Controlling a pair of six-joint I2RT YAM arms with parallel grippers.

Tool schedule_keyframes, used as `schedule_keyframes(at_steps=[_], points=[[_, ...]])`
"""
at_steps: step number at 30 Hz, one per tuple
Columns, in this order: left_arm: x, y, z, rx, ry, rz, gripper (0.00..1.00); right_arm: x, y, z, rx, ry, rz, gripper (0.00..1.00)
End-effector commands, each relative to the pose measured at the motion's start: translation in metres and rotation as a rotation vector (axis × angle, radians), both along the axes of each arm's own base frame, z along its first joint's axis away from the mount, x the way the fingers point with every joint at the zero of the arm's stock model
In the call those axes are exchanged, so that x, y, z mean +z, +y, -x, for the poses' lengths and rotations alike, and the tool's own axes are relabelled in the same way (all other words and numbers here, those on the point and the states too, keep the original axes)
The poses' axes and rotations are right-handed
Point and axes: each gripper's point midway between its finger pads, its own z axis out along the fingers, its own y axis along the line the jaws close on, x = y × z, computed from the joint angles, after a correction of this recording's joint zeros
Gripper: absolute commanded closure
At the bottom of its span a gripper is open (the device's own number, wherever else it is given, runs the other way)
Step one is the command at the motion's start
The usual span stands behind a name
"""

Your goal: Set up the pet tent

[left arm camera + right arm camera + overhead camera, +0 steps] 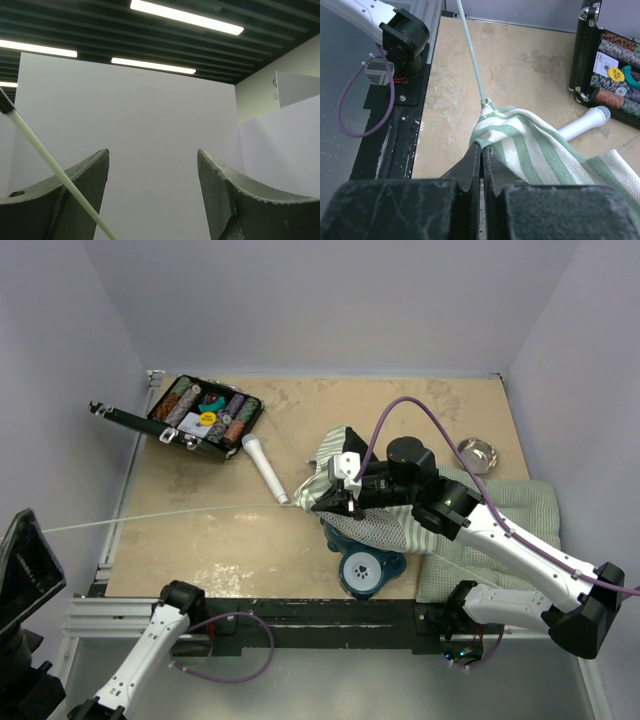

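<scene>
At the far left the left gripper (152,156) points up at the ceiling lights. Its two fingers (82,187) stand wide apart with only wall showing between them, so it grips nothing. A thin white pole (44,154) slants across the front of its left finger; whether they touch cannot be told.

From above, that pole (160,514) runs in a long line from the left edge over the tan table (200,560) to the bunched fabric in the middle. At the far left of the table lies an open black poker-chip case (205,418), and just right of it a white microphone (265,468) lies flat.

The pet tent (325,468) is a crumpled green-and-white striped heap at the table's centre, draped over a teal bowl stand (365,565) at the near edge. The right gripper (481,152) is closed, pinching a fold of the striped cloth beside the corner where the pole enters it.

To the right lies a green checked cushion (520,510), with a small steel bowl (477,453) just beyond it.
</scene>
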Motion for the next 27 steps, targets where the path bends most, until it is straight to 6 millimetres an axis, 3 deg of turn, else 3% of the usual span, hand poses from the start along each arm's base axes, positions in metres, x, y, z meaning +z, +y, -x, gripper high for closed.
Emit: schedule_keyframes(at_steps=[1,5,8,10,13,21,27], points=[[0.012,0.002,0.011,-0.072,0.020,0.067,0.22,0.022,0.003,-0.002,0.012,-0.051,-0.053,1.00],[-0.020,-0.011,-0.014,-0.131,0.170,0.064,0.22,0.026,0.003,-0.002,0.015,-0.054,-0.057,1.00],[-0.043,-0.001,-0.038,-0.081,0.251,0.142,0.21,0.028,0.003,-0.002,0.014,-0.061,-0.057,1.00],[-0.049,0.006,-0.043,-0.044,0.263,0.173,0.22,0.027,0.002,-0.001,0.019,-0.061,-0.051,1.00],[-0.051,0.014,-0.038,-0.019,0.248,0.198,0.25,0.029,-0.001,0.001,0.015,-0.064,-0.057,1.00],[-0.032,0.033,0.004,0.060,0.120,0.222,0.32,0.026,-0.005,-0.003,-0.003,-0.055,-0.050,1.00],[-0.016,0.055,0.042,0.151,0.015,0.274,0.44,0.025,-0.004,-0.005,-0.006,-0.048,-0.044,1.00]])
